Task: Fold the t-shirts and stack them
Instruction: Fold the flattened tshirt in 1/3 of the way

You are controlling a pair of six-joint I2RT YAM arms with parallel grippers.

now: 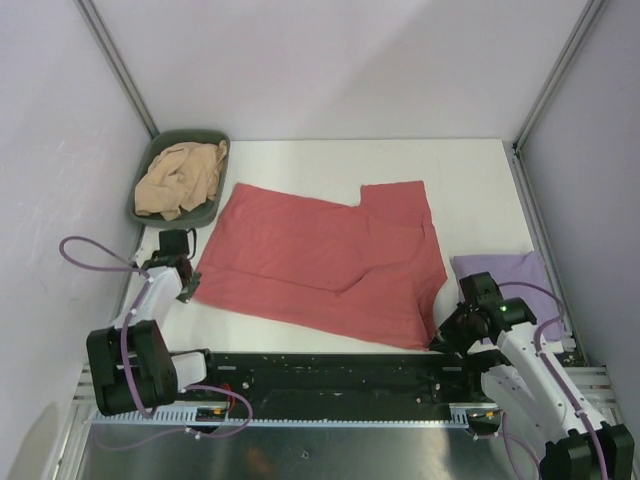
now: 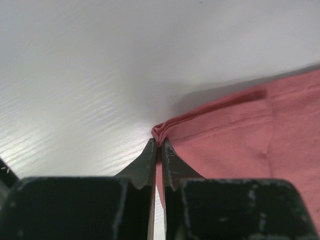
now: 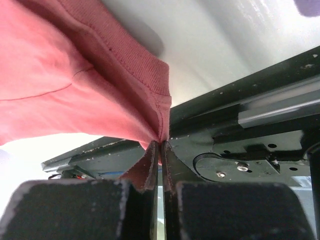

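The spread shirt [image 1: 330, 260] lies flat mid-desk [image 1: 300, 165]. Behind its far left corner sits the bin [image 1: 150, 165], with a second shirt [image 1: 180, 180] in it. A third shirt [image 1: 505, 275] lies just beside its right edge. My left tool [image 1: 188, 290] pinches its near left corner, and my right tool [image 1: 440, 342] pinches its near right corner, by the rail [image 1: 330, 370].

White table [image 1: 480, 190] enclosed by pale grey-lilac walls [image 1: 330, 60] at 9, 12 and 3 o'clock; aluminium posts [image 1: 118, 65] rise at 11 and 1; black rail [image 1: 340, 372] at 6. Even, soft lighting.
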